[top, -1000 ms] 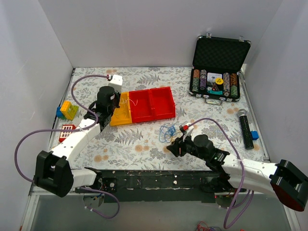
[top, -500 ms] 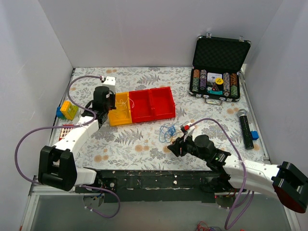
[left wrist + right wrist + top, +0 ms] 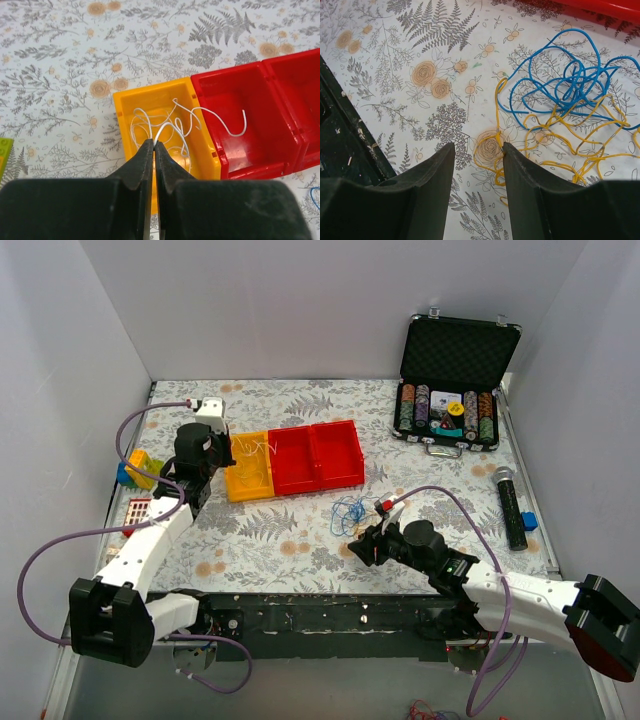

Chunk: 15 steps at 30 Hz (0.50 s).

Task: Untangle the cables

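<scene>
- Looking from the left wrist, the left gripper (image 3: 152, 145) had its two fingers pressed tight on the white cable (image 3: 172, 122) at the bottom middle. That cable lay curled in the yellow box (image 3: 125, 100), with one end over in the red box (image 3: 280, 90) on the right.
- From the right wrist, the right gripper (image 3: 479, 150) had its fingers apart, low over the table (image 3: 395, 75). A loop of the yellow cable (image 3: 496, 112) sat between them. The blue cable (image 3: 572, 80) was tangled with it at the upper right.
- From the top, the blue and yellow ones lay mid-frame, the white one upper left.
</scene>
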Each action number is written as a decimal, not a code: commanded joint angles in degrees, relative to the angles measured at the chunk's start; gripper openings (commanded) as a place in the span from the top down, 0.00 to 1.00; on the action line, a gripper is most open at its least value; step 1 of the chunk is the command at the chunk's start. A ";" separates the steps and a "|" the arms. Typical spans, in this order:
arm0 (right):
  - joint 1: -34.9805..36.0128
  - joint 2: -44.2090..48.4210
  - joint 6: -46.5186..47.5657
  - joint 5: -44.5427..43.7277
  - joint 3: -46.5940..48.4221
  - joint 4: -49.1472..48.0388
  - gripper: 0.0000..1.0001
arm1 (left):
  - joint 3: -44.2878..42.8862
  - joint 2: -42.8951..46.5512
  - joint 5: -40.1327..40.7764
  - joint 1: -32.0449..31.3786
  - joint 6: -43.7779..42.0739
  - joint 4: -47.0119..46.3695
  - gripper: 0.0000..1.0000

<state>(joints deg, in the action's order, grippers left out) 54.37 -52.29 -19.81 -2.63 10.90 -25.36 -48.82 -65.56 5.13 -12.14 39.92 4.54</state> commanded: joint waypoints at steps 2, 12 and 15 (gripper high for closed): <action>-0.05 0.79 -0.84 -0.18 -0.52 -0.92 0.49 | 1.62 0.08 0.50 0.36 -0.72 0.39 1.00; 0.03 0.09 -1.19 -0.09 -0.79 -1.09 0.49 | 3.90 2.10 5.15 0.63 0.51 0.47 1.00; 0.04 -0.18 -1.11 0.00 -0.70 -1.09 0.49 | 4.96 3.68 5.86 0.80 -0.10 0.56 1.00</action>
<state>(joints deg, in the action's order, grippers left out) 54.37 -52.23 -20.78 -2.63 10.57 -25.21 -45.19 -65.36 8.64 -12.01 39.92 4.82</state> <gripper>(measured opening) 0.511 0.013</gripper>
